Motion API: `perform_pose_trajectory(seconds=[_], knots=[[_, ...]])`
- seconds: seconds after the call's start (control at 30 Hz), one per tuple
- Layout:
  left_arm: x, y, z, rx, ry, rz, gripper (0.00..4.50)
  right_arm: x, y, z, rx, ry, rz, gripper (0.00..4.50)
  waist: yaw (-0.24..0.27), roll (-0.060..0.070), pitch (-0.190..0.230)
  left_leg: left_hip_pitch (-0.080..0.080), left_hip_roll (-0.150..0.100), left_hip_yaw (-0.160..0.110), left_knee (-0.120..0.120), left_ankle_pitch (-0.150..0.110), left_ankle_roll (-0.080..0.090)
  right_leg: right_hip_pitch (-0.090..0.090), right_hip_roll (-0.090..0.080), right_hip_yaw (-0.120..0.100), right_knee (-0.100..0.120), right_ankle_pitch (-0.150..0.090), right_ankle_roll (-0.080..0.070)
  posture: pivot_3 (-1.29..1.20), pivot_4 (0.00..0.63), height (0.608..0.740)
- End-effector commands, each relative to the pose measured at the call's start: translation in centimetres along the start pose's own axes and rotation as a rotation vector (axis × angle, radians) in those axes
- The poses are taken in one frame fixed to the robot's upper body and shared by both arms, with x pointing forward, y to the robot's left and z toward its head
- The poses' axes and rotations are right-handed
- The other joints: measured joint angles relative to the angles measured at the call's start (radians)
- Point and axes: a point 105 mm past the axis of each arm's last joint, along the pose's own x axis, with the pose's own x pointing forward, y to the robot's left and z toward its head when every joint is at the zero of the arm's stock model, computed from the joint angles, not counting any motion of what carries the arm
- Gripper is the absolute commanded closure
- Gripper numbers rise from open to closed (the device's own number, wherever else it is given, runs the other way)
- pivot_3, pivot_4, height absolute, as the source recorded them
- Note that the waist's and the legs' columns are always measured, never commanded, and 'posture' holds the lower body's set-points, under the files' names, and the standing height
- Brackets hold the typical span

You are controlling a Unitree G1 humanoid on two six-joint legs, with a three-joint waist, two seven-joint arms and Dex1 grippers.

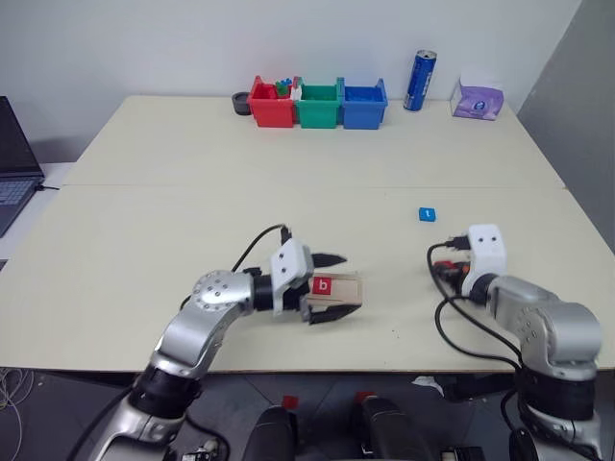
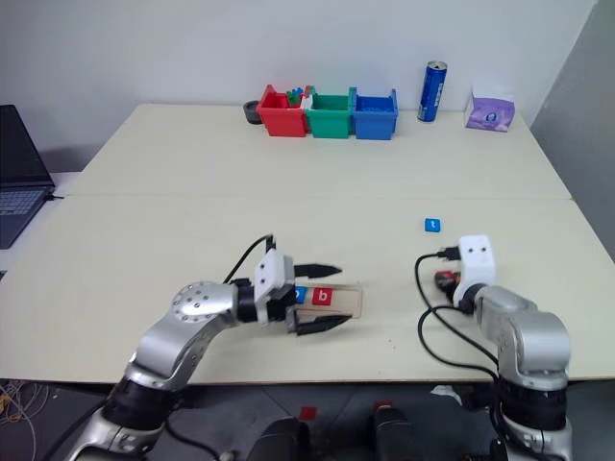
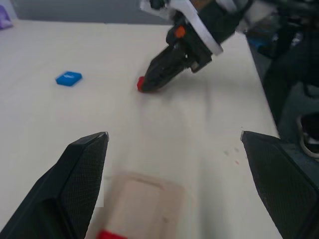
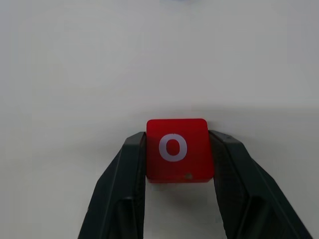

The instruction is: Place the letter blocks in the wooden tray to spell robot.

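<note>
Between the right gripper's [image 4: 177, 149] two black fingers sits a red letter block marked "o" [image 4: 177, 149], clamped on both side edges with its white letter facing up, on or just above the worktop [image 1: 288, 182] at the robot's right. The wooden tray [image 2: 348, 300] lies near the front edge at centre, already carrying a blue block [image 2: 301, 294] and a red "b" block [image 2: 324, 297] side by side; whether further blocks sit behind the left arm cannot be told. The left gripper [image 2: 322, 295] hangs over the tray with its jaws spread wide and holding nothing, one finger on each long side of the strip. A blue "t" block [image 1: 428, 214] lies loose on the worktop, well apart from the tray, beyond the right arm. For the step in hand, judged from this layout: keep the grip centred on the "o" so it does not twist, lift it clear, carry it level towards the tray, and lower it flat into the groove in the slot its letter belongs to. The left gripper straddling the tray stands in the way and probably needs to clear first. Red, green and blue bins [image 1: 318, 103], a blue can [image 1: 420, 81] and a tissue pack [image 1: 478, 100] stand along the far edge, clear of the path; a laptop [image 1: 14, 163] sits off to the left.
</note>
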Motion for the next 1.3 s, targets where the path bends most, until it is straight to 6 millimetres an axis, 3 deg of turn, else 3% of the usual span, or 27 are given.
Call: perform_pose_trajectory(seconds=[0.03,0.23,0.4,0.53,0.73,0.83,0.9,1.13,1.3], knots=[[-1.3,-1.0,0.9,0.033,-0.016,-0.044,0.0,-1.8,2.6,-1.5,-0.03,0.047,0.115,3.04,0.0,0.0,0.0,0.0,0.0,0.0,0.0,0.0,0.0,0.001,0.0,0.0,0.0,0.0,0.0,0.0,0.15,0.74],[-2.0,-0.7,0.8,0.03,-0.003,-0.023,0.0,-1.6,3.8,-1.4,-0.033,0.05,0.161,3.04,0.001,0.0,0.0,0.001,-0.001,0.002,0.002,0.0,0.0,0.001,-0.001,-0.001,-0.001,0.0,0.002,0.0,0.15,0.74],[-2.0,-0.6,0.8,0.027,-0.006,-0.013,0.0,-1.7,4.4,-0.5,-0.032,0.028,0.203,1.36,0.0,0.0,0.0,0.0,-0.001,0.002,0.001,0.0,0.0,0.0,0.0,-0.001,-0.001,0.0,0.002,0.0,0.15,0.74],[-2.1,-0.6,0.7,0.026,-0.005,-0.012,0.0,-1.9,4.6,1.4,-0.028,-0.029,0.235,0.01,0.0,0.0,0.0,0.0,-0.001,0.002,0.001,0.0,0.0,0.0,0.0,-0.001,-0.001,0.0,0.002,0.0,0.15,0.74],[-2.4,-0.3,0.6,0.029,-0.001,-0.014,0.0,-3.0,3.0,5.6,-0.079,-0.126,0.214,0.01,0.0,0.0,0.0,0.0,-0.001,0.002,0.001,0.0,0.0,0.0,0.0,-0.001,-0.001,0.0,0.002,0.0,0.15,0.74],[-2.4,0.0,0.6,0.03,-0.002,-0.014,0.0,-3.8,2.1,7.8,-0.257,-0.2,0.277,0.01,0.003,0.0,0.001,0.0,-0.001,0.003,0.001,0.0,0.0,0.0,0.0,-0.001,-0.002,0.0,0.002,0.0,0.15,0.74],[-2.3,0.0,0.6,0.031,-0.006,-0.019,0.0,-3.9,1.9,7.3,-0.371,-0.223,0.395,0.01,0.006,-0.001,0.001,0.0,-0.001,0.002,0.001,0.0,0.0,0.001,0.0,-0.002,-0.003,0.0,0.002,0.0,0.15,0.74],[-1.8,0.3,0.8,0.047,-0.017,-0.043,0.0,-2.8,0.5,0.8,-0.725,-0.16,0.713,0.01,-0.003,-0.002,0.001,0.0,-0.001,0.005,0.001,0.0,0.001,0.001,0.0,0.0,-0.005,-0.001,0.003,0.0,0.15,0.74],[-1.6,0.1,0.8,0.053,-0.02,-0.055,0.0,-0.7,-0.9,-0.1,-0.888,-0.178,0.743,0.01,-0.005,-0.002,0.001,0.003,-0.001,0.005,0.002,0.0,0.0,0.002,0.0,0.001,-0.001,-0.001,0.003,0.0,0.15,0.74]])
